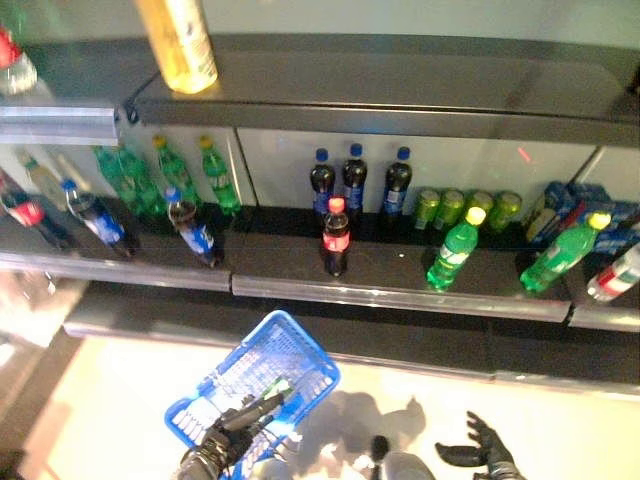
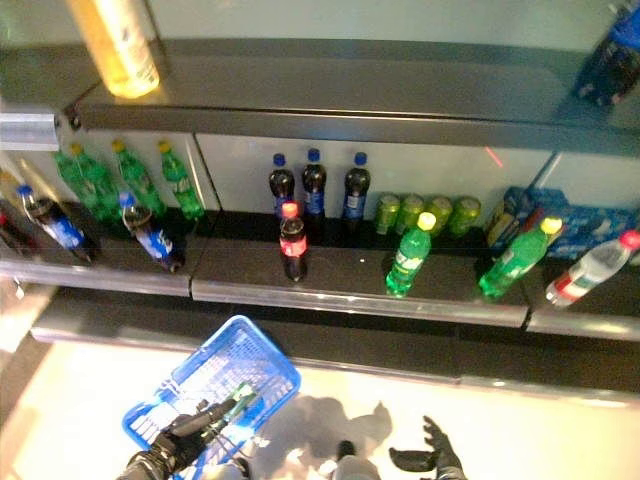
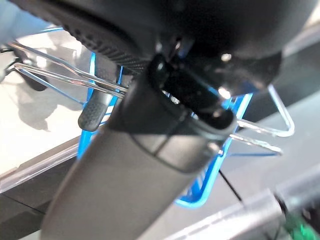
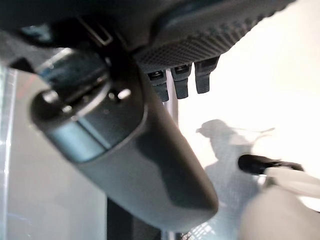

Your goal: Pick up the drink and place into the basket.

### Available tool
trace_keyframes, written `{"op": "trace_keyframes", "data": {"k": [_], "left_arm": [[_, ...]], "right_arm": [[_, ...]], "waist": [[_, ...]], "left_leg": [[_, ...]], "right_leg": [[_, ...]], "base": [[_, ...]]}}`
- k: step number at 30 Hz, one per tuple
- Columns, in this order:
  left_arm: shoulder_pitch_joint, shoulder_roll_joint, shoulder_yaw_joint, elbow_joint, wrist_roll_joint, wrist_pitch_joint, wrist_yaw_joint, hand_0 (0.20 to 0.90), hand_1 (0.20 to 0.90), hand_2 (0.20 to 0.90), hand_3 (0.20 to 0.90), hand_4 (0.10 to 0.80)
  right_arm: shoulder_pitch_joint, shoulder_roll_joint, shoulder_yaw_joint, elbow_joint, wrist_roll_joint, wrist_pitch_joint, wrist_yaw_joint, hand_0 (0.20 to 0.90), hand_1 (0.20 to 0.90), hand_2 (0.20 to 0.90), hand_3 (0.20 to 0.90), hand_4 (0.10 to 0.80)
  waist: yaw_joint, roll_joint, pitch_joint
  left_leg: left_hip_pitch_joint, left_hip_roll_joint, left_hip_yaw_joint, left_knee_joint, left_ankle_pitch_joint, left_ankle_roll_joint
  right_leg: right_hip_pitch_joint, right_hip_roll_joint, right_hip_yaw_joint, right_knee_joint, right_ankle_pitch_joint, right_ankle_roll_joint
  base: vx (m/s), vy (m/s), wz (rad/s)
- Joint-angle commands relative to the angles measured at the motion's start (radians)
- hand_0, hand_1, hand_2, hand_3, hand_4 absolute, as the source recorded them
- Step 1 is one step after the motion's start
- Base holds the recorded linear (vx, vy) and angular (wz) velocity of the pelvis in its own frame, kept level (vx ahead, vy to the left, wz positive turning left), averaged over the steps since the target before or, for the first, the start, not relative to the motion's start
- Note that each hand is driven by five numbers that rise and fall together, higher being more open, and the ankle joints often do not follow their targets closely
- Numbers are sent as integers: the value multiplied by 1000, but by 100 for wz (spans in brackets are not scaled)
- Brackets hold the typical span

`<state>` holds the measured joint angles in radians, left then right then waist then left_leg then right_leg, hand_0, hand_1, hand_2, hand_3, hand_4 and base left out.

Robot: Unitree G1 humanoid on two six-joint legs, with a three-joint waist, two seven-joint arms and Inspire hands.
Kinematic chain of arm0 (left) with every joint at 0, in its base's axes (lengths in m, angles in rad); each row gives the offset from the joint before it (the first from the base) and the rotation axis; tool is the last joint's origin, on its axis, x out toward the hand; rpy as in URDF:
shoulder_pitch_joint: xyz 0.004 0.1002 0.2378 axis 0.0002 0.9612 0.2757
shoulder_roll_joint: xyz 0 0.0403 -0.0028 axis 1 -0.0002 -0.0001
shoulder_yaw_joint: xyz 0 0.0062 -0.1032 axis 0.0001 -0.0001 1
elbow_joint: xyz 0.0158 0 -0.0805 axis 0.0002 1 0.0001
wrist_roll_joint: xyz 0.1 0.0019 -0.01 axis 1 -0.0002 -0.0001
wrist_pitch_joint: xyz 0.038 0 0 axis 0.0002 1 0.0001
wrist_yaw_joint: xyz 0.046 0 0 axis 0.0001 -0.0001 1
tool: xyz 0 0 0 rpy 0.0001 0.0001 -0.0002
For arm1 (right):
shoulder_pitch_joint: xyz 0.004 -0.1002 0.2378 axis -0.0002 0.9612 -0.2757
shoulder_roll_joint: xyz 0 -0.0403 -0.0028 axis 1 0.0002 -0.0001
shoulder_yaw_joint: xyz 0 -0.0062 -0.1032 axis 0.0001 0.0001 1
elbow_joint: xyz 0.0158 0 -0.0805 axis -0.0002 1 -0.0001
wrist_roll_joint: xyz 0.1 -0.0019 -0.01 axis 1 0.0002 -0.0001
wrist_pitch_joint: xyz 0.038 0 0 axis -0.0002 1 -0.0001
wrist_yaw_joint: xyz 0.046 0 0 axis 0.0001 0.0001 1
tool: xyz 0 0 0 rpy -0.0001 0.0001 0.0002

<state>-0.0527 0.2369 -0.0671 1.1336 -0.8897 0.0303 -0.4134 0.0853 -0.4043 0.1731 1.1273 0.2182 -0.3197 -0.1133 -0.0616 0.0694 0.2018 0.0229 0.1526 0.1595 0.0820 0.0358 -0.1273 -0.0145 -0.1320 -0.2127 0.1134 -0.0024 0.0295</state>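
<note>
- Hanging low and nearest, the right hand (image 1: 480, 452), fingers spread and relaxed, gripping nothing, well short of the shelf.
- Gripping the wire handle of the blue basket (image 1: 300, 345), the left hand (image 1: 232, 432), fingers curled round it; basket dangling over the pale floor, apparently holding a green bottle already.
- Standing upright and alone toward the front of the lower shelf (image 1: 400, 295), the red-capped cola bottle (image 1: 336, 236), likely the drink to fetch, though hard telling which one for sure.
- Crowding close behind it, three blue-capped dark bottles (image 1: 354, 180); leaning further right, two green bottles with yellow caps (image 1: 454, 250) and a row of green cans (image 1: 465, 207) behind them.
- Slumping at the left end, more cola bottles (image 1: 190, 232) and green ones at the back.
- Sitting above on the top shelf, a yellow bottle (image 1: 178, 42).
- Risking trouble ahead: reaching too deep and knocking the blue-capped trio over; brushing the tall narrow cola bottle sideways before closing on it and tipping it off the front lip; swinging the basket into the shelf edge while leaning in.
</note>
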Motion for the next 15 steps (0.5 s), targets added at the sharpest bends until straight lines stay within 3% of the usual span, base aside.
{"op": "trace_keyframes", "data": {"k": [1,3,8,15], "left_arm": [[-11,43,-3,-45,-25,-5,-110,300,300,300,200,100],[-12,45,-9,-35,-11,4,-122,300,300,300,200,100],[-23,74,13,5,-19,-5,-127,300,300,300,200,100],[-19,87,25,27,-12,-8,-135,300,300,300,200,100]], "right_arm": [[-54,11,-26,15,-18,-48,-10,900,900,900,900,800],[-48,16,-43,28,-5,-49,-2,900,900,900,900,800],[-44,34,-66,59,5,-73,63,900,900,900,900,800],[-67,53,-59,66,23,-53,62,900,900,900,900,800]], "waist": [[21,-54,-13],[14,-41,-28],[16,-43,-40],[36,-53,-55]], "left_leg": [[27,-46,-19,-73,-9,34],[57,-56,4,-136,1,32],[88,-91,-12,-157,-28,60],[92,-102,-1,-169,-40,74]], "right_leg": [[62,-5,39,-3,-49,72],[65,-20,19,-10,-44,91],[68,-33,33,-32,-18,121],[85,-28,10,-85,9,127]], "base": [[59,373,-40],[47,301,-40],[3,115,-8],[-2,15,4]]}}
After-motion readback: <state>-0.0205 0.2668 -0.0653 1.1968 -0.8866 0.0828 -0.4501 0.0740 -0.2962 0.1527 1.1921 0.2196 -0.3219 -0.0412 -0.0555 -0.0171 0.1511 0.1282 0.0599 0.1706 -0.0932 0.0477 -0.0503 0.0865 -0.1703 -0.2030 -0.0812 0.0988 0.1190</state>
